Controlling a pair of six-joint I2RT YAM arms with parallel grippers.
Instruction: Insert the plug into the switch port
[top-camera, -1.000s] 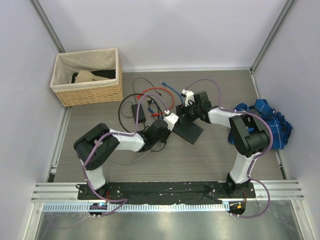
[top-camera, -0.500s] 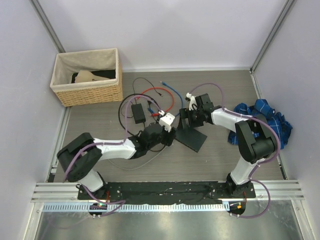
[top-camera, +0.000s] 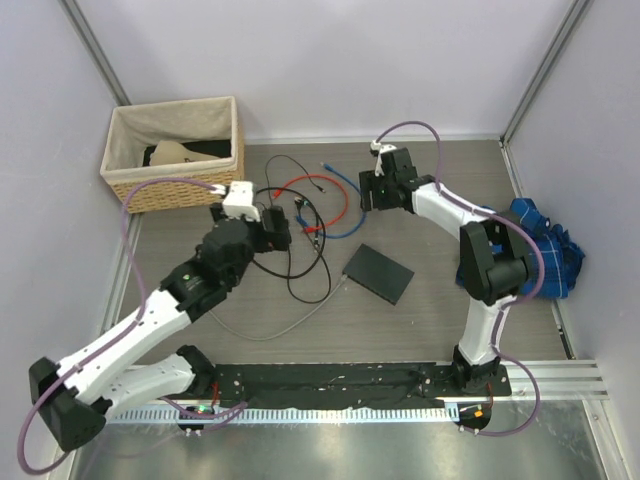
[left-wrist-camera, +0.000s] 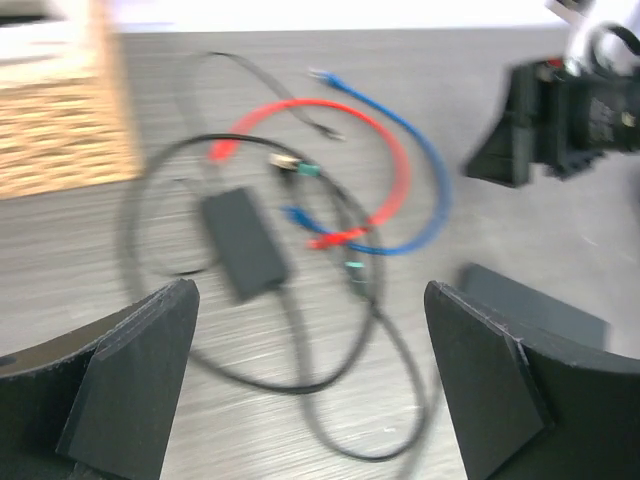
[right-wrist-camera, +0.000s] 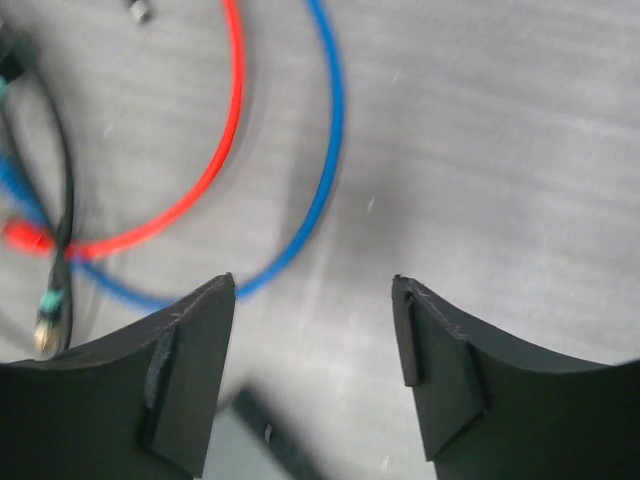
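Note:
The switch (top-camera: 380, 272) is a flat dark box lying on the table between the arms; its edge shows past my right finger in the left wrist view (left-wrist-camera: 545, 308) and low in the right wrist view (right-wrist-camera: 270, 440). A thin cable (top-camera: 318, 303) runs up to its left edge. I cannot tell whether the plug on that cable sits in a port. My left gripper (top-camera: 262, 228) (left-wrist-camera: 310, 295) hangs open over black cable loops, near the power brick (left-wrist-camera: 243, 243). My right gripper (top-camera: 371, 196) (right-wrist-camera: 312, 285) is open and empty, behind the switch.
Red (top-camera: 318, 185), blue (top-camera: 350, 195) and black cables lie tangled behind the switch, with loose ends. A wicker basket (top-camera: 175, 175) stands at the back left. A blue cloth (top-camera: 548, 250) lies at the right wall.
My left gripper opened and drew back left from the switch toward the power brick. My right gripper left the switch and moved toward the back. The switch now lies alone.

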